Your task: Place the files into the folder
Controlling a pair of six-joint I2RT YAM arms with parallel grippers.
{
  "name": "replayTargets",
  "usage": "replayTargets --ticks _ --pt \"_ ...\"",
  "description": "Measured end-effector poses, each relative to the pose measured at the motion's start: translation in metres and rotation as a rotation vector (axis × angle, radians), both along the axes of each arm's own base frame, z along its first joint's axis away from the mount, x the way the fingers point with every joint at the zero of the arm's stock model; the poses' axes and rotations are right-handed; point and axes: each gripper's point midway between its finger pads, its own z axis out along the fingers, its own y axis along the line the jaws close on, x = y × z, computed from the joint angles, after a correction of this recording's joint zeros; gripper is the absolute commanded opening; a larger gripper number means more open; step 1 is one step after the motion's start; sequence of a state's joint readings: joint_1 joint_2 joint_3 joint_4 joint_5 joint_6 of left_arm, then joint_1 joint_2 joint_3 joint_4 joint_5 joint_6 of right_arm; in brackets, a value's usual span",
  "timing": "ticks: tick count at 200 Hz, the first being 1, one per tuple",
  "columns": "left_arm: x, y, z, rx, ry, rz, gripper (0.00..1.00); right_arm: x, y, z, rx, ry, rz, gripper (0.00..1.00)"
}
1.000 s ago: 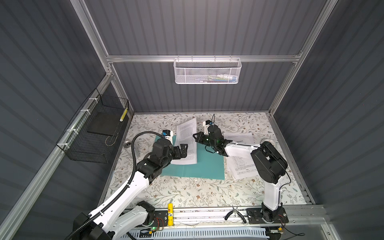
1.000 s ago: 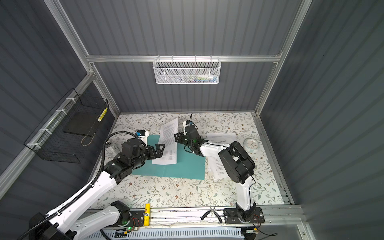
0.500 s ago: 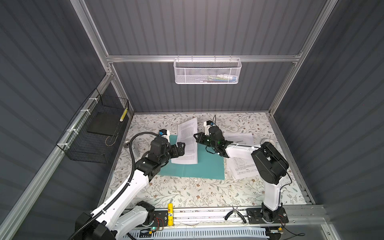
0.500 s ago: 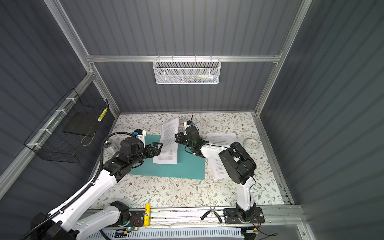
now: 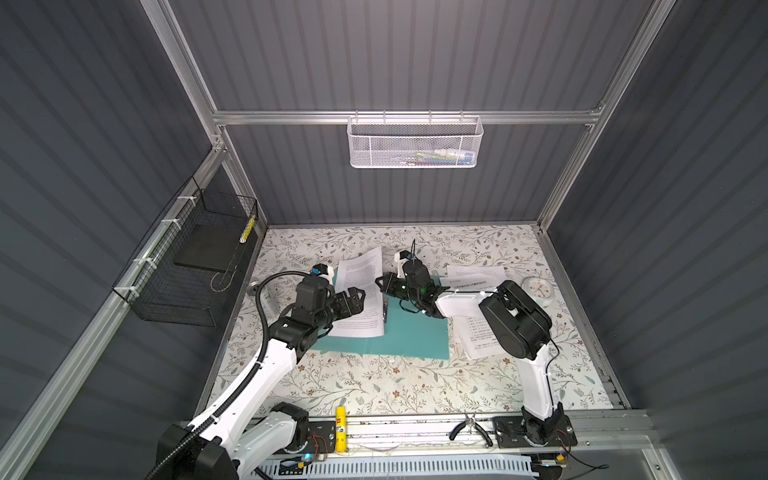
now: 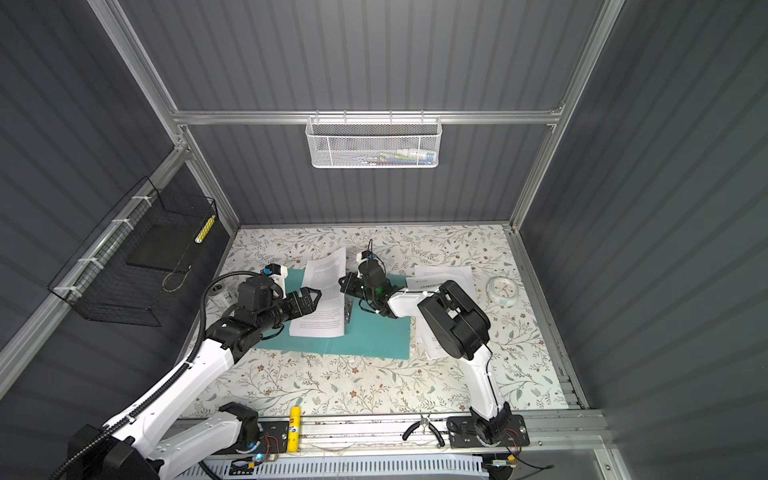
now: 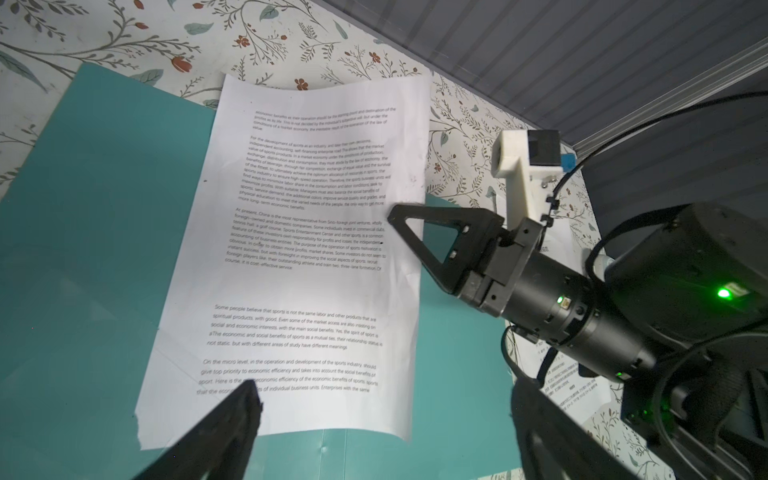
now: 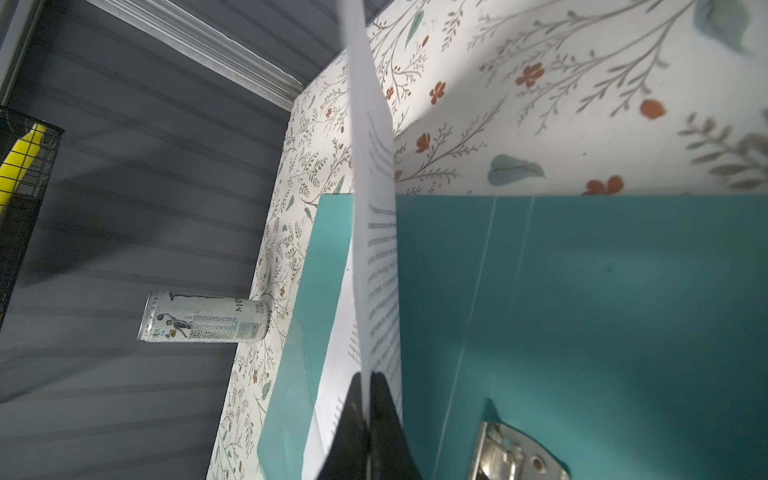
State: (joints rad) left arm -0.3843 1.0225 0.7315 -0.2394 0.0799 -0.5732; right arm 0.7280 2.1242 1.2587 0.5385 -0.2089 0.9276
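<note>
the folder lies open and flat on the flowered table; one sheet rests on its left half, its far end reaching past the folder's far edge onto the table; a silver clip sits at the fold, just beside the sheet's right edge; the right gripper is pinched tight on that edge and holds it raised, so the right wrist view sees the paper nearly edge-on; the left gripper hovers over the sheet with its jaws spread wide, holding nothing; more sheets lie on the table right of the folder, partly hidden under the right arm, so their number cannot be told; the white mesh basket on the back rail holds a few small things too blurred to name; the black wire basket on the left wall holds a black slab and a yellow thing in its far corner; a can stands by the left wall, mostly in view beside the left arm in both top views
</note>
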Motion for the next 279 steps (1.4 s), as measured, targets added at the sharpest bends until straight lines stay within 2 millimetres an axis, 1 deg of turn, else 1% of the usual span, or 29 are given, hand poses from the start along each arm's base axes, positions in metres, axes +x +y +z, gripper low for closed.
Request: replayTargets --ticks 21,60,77,94,109,132,161,177,223,257,279 --pt "-0.002 0.001 -0.002 0.001 0.003 0.001 0.95 -0.002 0.004 -0.002 0.015 0.015 -0.011 0.0" --pt "-0.003 0.002 0.004 -0.006 -0.012 0.007 0.95 0.004 0.003 0.0 0.04 0.031 -0.054 0.0" --pt "-0.003 0.002 0.002 -0.009 -0.01 0.01 0.95 0.009 0.01 -0.001 0.058 0.032 -0.056 0.0" --pt "-0.005 0.003 -0.003 -0.009 0.004 0.013 0.94 0.012 0.018 -0.006 0.064 0.04 -0.047 0.0" --pt "-0.006 0.004 -0.006 -0.008 0.01 0.015 0.94 0.01 0.024 -0.014 0.058 0.048 -0.033 0.0" --pt "-0.008 0.005 -0.007 -0.008 0.01 0.018 0.94 0.006 0.036 -0.02 0.053 0.06 -0.006 0.0" --pt "-0.009 0.005 -0.006 -0.011 0.005 0.019 0.94 -0.001 0.05 -0.013 0.062 0.048 0.031 0.0" --pt "-0.01 0.006 -0.008 -0.011 0.009 0.021 0.94 -0.003 0.054 -0.009 0.069 0.044 0.041 0.0" --pt "-0.011 0.006 -0.012 -0.011 0.018 0.024 0.94 -0.01 0.06 -0.01 0.067 0.053 0.046 0.0" --pt "-0.014 0.009 -0.013 -0.013 0.015 0.035 0.95 -0.008 0.063 -0.006 0.073 0.066 0.027 0.0" --pt "-0.014 0.011 -0.011 -0.016 0.008 0.044 0.94 -0.007 0.062 -0.008 0.076 0.081 0.008 0.0"
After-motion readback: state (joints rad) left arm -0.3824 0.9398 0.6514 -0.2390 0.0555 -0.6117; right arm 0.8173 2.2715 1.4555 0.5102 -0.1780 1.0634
